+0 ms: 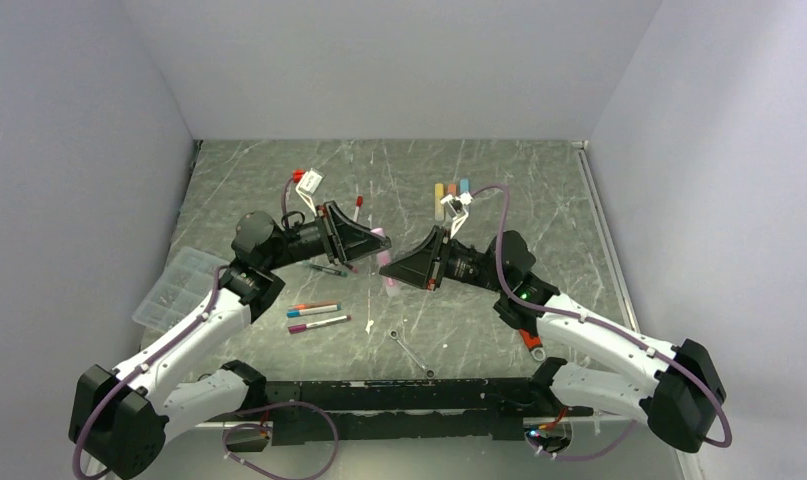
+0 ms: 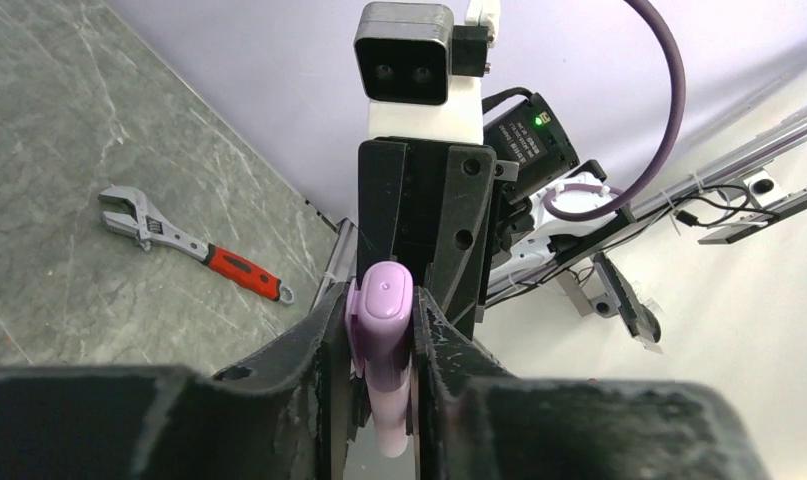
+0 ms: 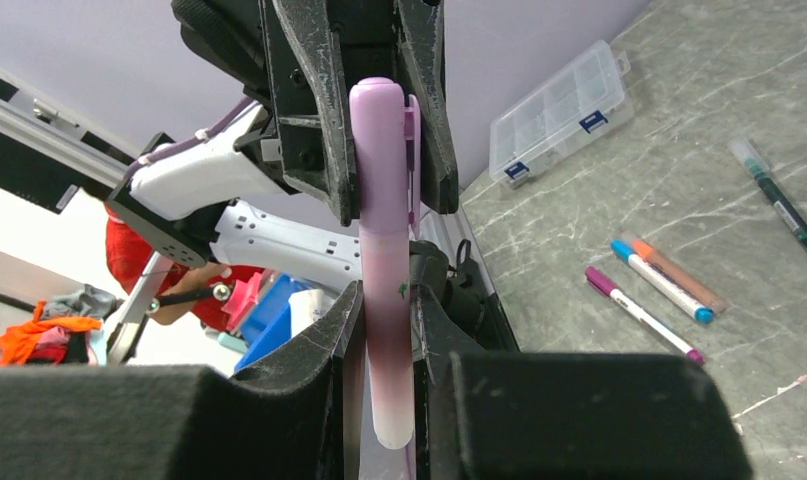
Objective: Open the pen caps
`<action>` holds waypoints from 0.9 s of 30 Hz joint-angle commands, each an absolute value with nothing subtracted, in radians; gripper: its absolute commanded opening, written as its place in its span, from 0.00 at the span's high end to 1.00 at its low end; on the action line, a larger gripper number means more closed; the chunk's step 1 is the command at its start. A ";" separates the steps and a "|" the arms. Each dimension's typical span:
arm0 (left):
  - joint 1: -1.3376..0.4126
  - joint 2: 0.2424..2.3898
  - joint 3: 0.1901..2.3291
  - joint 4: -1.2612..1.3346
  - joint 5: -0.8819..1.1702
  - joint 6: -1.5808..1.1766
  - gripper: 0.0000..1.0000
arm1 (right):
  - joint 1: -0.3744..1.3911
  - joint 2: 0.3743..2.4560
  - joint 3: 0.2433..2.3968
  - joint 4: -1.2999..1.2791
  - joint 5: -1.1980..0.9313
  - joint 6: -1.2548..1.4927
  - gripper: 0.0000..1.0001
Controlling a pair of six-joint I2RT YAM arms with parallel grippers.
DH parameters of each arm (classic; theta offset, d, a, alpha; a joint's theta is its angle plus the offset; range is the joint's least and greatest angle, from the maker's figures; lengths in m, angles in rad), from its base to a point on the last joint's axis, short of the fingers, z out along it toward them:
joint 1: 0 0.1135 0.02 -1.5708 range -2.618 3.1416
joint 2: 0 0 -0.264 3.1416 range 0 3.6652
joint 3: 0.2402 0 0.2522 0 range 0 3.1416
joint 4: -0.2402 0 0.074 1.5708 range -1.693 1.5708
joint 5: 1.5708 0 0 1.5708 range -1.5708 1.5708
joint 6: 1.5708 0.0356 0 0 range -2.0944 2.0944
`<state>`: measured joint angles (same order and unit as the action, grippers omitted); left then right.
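One lilac highlighter (image 3: 384, 260), raised off the surface (image 1: 499, 190) beyond the wrench (image 1: 411, 354), is clamped by my left jaws at its cap (image 3: 381, 140) and my right jaws at its barrel; the cap looks seated, so I judge this opening not yet done.

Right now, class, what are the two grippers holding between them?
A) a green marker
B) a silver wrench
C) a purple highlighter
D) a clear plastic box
C: the wrist views show the left gripper and the right gripper clamped on opposite ends of the same purple highlighter.
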<state>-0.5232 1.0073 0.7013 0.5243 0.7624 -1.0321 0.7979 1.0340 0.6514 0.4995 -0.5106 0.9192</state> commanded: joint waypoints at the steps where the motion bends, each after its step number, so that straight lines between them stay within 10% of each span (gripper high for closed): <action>1: -0.535 1.002 0.709 0.576 0.813 -1.032 0.81 | 0.795 1.026 0.656 0.529 -0.455 0.910 1.00; 5: -0.537 1.001 0.705 0.586 0.808 -1.035 1.00 | 0.795 1.025 0.646 0.537 -0.449 0.916 1.00; 27: -0.444 1.128 0.912 0.745 0.599 -1.074 1.00 | 0.833 0.833 0.563 0.351 -0.308 0.851 1.00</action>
